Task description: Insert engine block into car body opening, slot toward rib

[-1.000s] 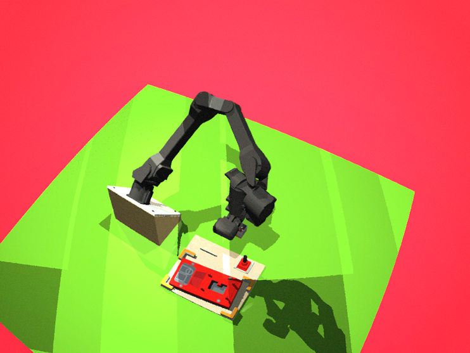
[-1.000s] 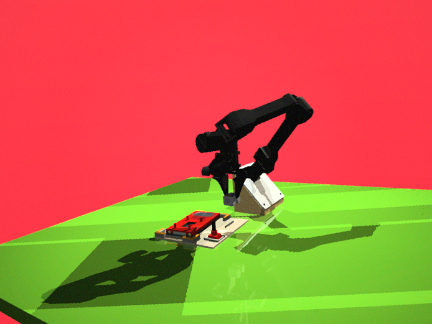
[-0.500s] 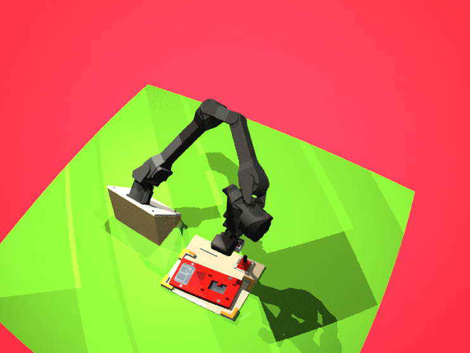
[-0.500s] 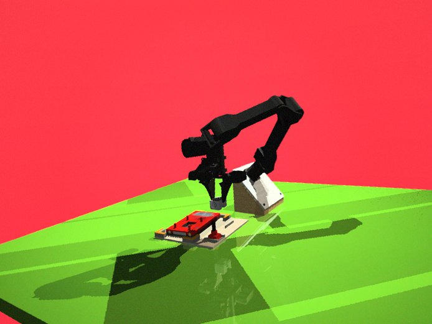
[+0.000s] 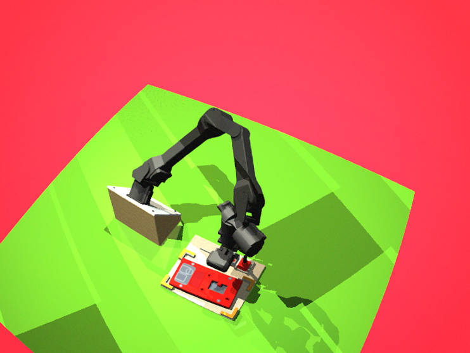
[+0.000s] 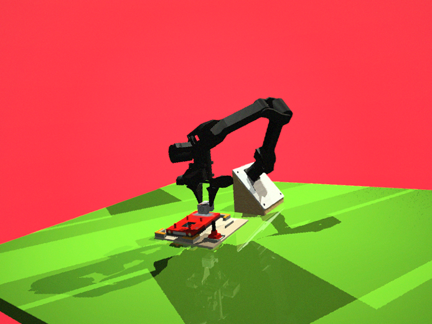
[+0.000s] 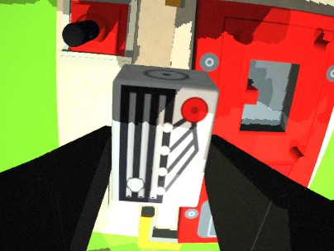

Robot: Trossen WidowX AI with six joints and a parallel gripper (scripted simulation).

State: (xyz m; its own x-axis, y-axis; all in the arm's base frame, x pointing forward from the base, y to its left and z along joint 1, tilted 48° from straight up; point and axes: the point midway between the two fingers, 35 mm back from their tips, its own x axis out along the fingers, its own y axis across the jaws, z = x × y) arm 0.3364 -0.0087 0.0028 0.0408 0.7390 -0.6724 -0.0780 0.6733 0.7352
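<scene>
One block (image 7: 162, 139), grey, with black stripes and a red dot on the face shown, is clamped between the two dark fingers of the gripper (image 6: 204, 197) and is carried clear above the fixture.

One body (image 7: 258, 139), red, is laid flat on a pale board (image 5: 198, 240) with orange corner stops. A rectangular opening (image 7: 267, 96) with a grey floor is cut in its middle; a small notch is seen on the opening's near-left edge, possibly the rib, though this cannot be made out with certainty.

One red post (image 7: 99, 27) with a black knob (image 7: 79, 32) is mounted on the board beside the body.

Position: the block is held over the board's bare strip and the body's edge, beside the opening and not yet over it. In the exterior view it is seen above the body's end, apart from it.

Step in hand: transport, nearly ended; alignment is judged not yet done.

Next move, as judged: a sideways shift is called for until the block is centred over the opening, the slot side is to be checked against the rib, then a straight descent is required. The post should be kept clear.
</scene>
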